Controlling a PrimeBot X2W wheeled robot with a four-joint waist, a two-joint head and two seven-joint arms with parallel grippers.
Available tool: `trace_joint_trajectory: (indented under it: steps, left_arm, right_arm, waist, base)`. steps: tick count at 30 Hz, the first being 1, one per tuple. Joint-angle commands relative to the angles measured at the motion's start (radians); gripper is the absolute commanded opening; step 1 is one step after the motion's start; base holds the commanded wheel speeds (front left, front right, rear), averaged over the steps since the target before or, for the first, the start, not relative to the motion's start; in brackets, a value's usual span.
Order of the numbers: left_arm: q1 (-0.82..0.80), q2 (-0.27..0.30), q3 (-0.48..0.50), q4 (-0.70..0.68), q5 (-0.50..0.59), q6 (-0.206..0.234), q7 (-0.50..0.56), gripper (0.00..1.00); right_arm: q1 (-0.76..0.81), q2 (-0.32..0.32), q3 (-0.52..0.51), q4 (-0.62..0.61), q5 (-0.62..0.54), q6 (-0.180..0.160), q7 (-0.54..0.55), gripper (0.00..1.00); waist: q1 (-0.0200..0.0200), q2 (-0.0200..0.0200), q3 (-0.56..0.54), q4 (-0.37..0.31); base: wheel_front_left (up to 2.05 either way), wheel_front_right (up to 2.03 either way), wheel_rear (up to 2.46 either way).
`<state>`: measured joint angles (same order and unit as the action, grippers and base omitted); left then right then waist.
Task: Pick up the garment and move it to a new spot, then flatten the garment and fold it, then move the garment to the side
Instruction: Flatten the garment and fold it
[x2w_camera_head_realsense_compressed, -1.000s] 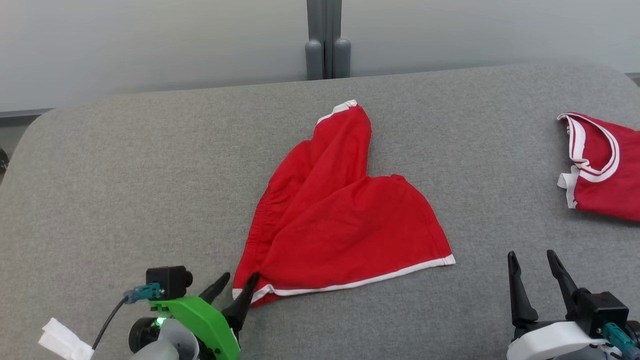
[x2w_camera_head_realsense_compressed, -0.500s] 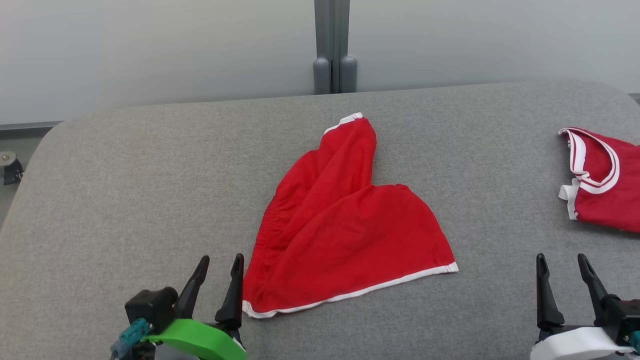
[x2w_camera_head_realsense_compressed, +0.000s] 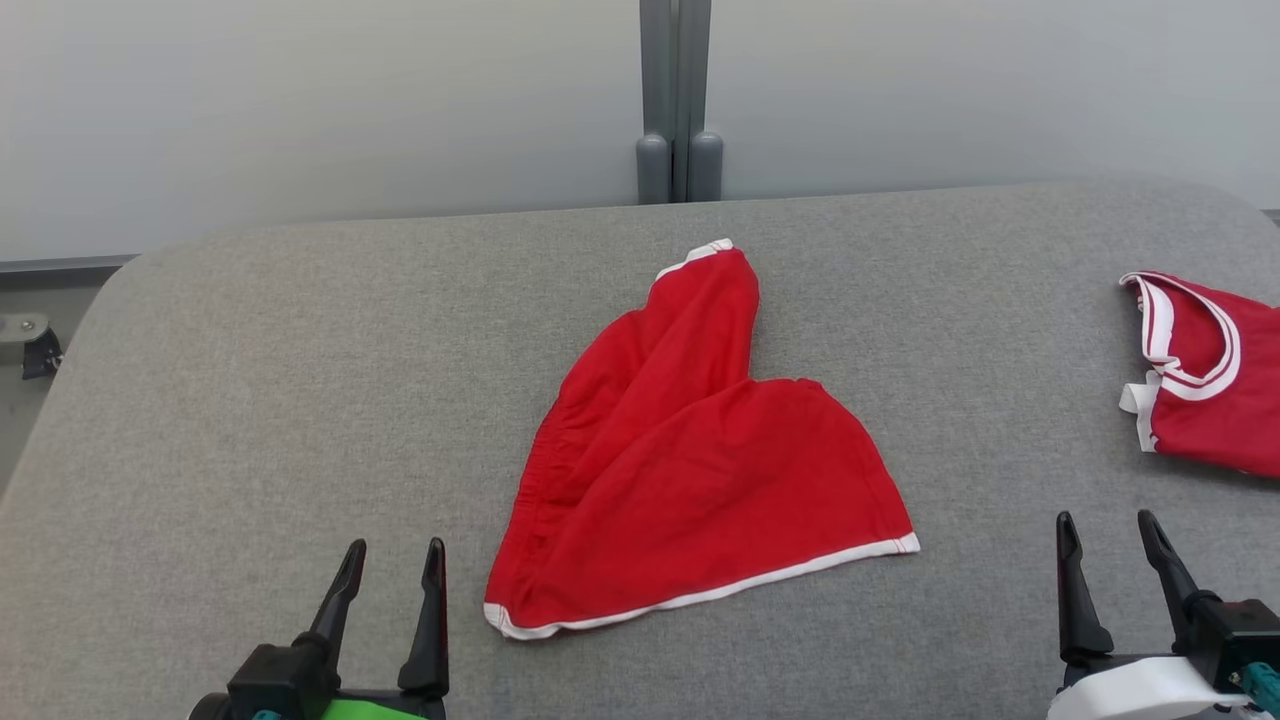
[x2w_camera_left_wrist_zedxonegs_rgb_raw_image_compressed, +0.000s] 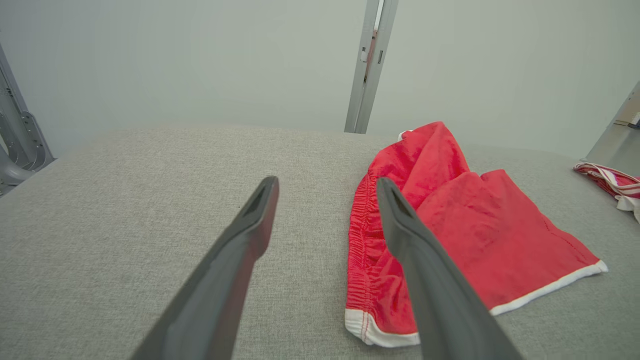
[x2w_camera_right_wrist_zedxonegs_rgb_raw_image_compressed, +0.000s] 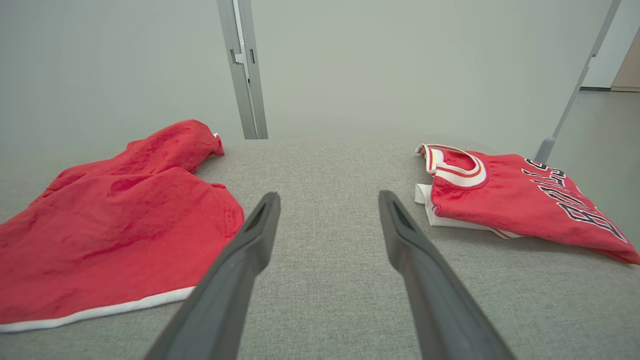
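The garment is a pair of red shorts with white hem trim, lying loosely folded in the middle of the grey padded table. One leg points toward the far edge. My left gripper stands open at the near edge, just left of the shorts' near corner and apart from the cloth. In the left wrist view the garment lies right of the open left gripper. My right gripper is open at the near right, holding nothing. From the right wrist the garment is at the left.
A red jersey with white and red trim lies at the table's right edge, also in the right wrist view as the jersey with lettering. A grey post stands behind the table against a pale wall.
My left gripper has drawn back from the shorts' near corner toward the near edge, and its fingers now point straight ahead. The head camera has tilted, shifting the whole picture down.
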<state>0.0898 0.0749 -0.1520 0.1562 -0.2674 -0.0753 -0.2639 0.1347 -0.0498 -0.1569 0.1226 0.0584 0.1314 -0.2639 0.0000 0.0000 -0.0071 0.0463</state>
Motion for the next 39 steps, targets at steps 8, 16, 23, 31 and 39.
trace_joint_trajectory:
  steps: [8,16,23,31,39]
  left_arm:
    - [0.016,-0.021,0.045,0.019,0.057,-0.041,0.000,1.00]
    - [-0.003,-0.024,0.038,0.027,0.051,-0.052,0.000,1.00]
    - [-0.014,-0.024,0.022,0.035,0.056,-0.055,0.000,1.00]
    - [-0.075,-0.007,-0.027,0.143,0.070,-0.055,0.014,1.00]
    - [-0.137,0.009,-0.105,0.169,0.067,-0.055,0.218,1.00]
  right_arm:
    - [0.002,-0.002,0.015,0.019,0.023,-0.002,0.000,1.00]
    - [-0.003,-0.002,0.019,0.024,0.029,-0.002,0.000,1.00]
    - [-0.015,-0.002,0.027,0.022,0.042,-0.002,0.000,1.00]
    - [-0.057,-0.001,0.057,0.008,0.029,-0.002,0.000,1.00]
    - [-0.147,-0.052,0.184,0.152,0.036,-0.001,0.131,1.00]
  waist:
    - [0.0000,0.0000,0.000,-0.006]
    - [0.0000,0.0000,0.004,-0.004]
    - [0.0000,0.0000,0.002,-0.004]
    - [0.0000,0.0000,0.008,-0.003]
    - [0.0000,0.0000,0.053,0.001]
  base:
    - [0.00,0.00,0.00]
    - [0.00,0.00,0.00]
    - [0.00,0.00,0.00]
    - [0.00,0.00,0.00]
    - [0.00,0.00,0.00]
